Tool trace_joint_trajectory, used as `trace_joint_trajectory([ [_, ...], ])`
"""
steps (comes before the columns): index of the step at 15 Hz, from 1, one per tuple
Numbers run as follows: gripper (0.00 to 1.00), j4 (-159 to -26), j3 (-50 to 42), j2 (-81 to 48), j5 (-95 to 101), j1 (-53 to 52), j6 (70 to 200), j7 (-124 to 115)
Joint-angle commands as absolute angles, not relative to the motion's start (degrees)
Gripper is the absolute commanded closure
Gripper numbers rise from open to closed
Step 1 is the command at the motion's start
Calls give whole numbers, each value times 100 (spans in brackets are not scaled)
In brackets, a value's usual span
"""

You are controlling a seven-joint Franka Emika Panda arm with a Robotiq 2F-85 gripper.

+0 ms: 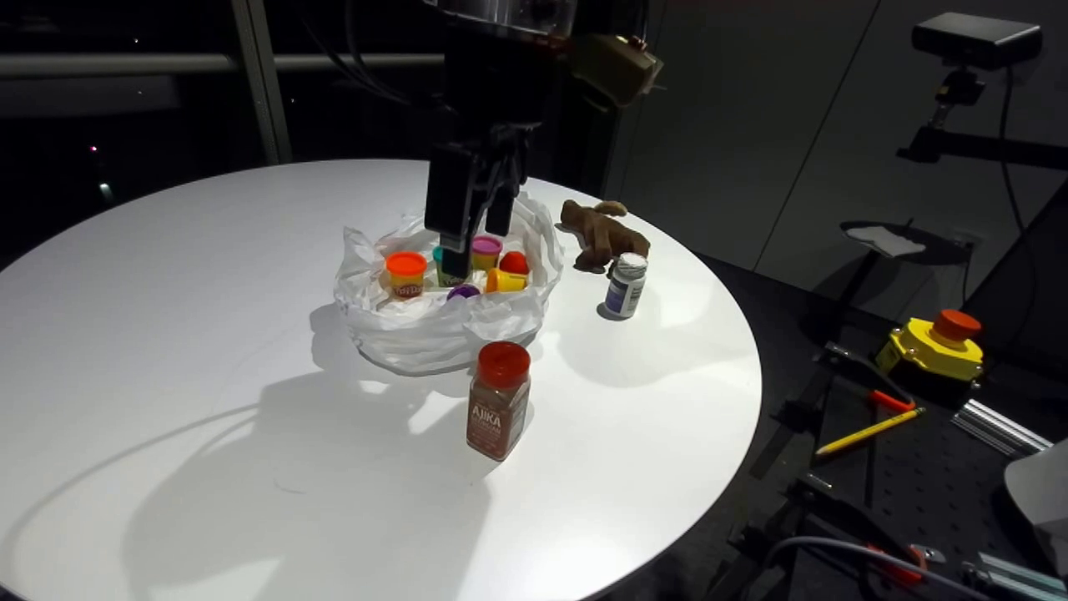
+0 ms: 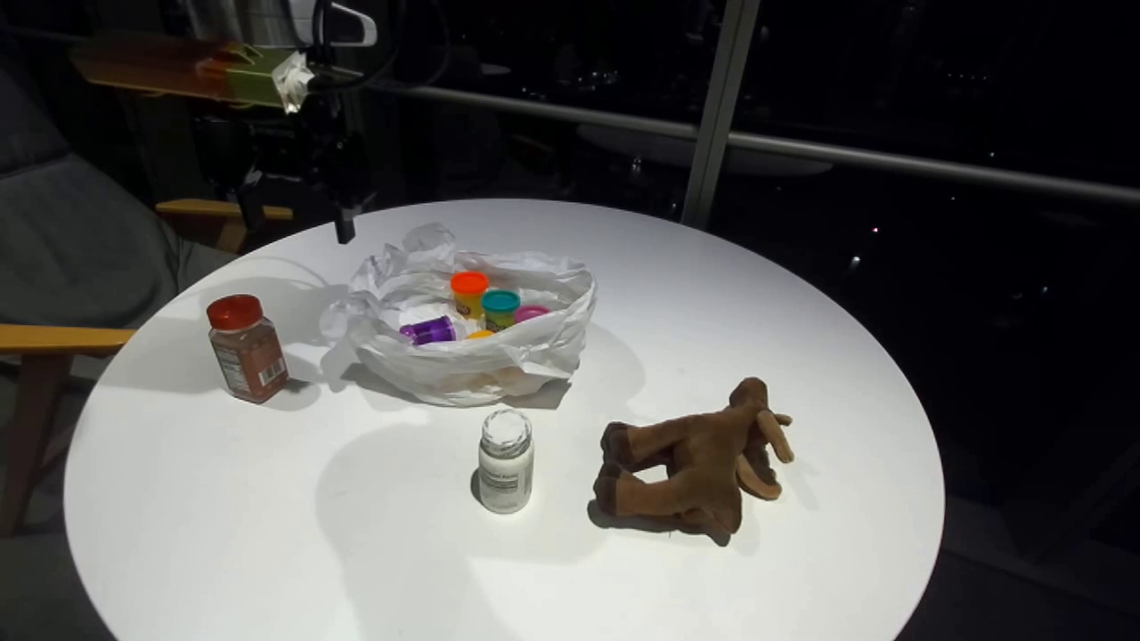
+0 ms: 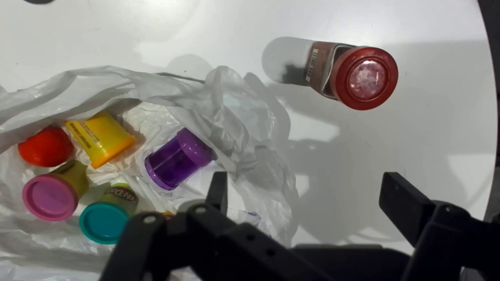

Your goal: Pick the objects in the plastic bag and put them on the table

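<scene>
The translucent plastic bag (image 2: 472, 369) lies spread open on the round white table (image 1: 167, 275). Inside it are a purple cup (image 3: 177, 158), a yellow cup (image 3: 101, 136), a red piece (image 3: 46, 146), a pink-lidded cup (image 3: 50, 197), a teal-lidded cup (image 3: 104, 222) and an orange-lidded cup (image 1: 406, 275), mostly hidden in the wrist view. Outside the bag, the red-lidded jar (image 1: 499, 409) and a small white bottle (image 2: 506, 467) stand upright; the brown plush toy (image 2: 704, 454) lies on its side. My open gripper (image 3: 304, 187) hangs above the bag's edge beside the jar, holding nothing.
A dark wooden-armed chair (image 2: 62, 338) stands beside the table. Off the table's edge, an exterior view shows a black bench with a yellow emergency-stop box (image 1: 930, 346) and a camera on a stand (image 1: 976, 42). The bag's crumpled rim rises around the cups.
</scene>
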State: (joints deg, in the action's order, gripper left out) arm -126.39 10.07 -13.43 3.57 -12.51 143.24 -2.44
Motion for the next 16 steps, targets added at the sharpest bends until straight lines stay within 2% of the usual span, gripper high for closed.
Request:
trace_joint_trajectory([
  [1,0,-12439,934,-1503,665,-1365,14324,-542],
  [8,0,-10923,277,-2958,2521,-1995,14164,-1641],
  [16,0,-10162,45,-3730,2227,-1962,14290,-1502],
])
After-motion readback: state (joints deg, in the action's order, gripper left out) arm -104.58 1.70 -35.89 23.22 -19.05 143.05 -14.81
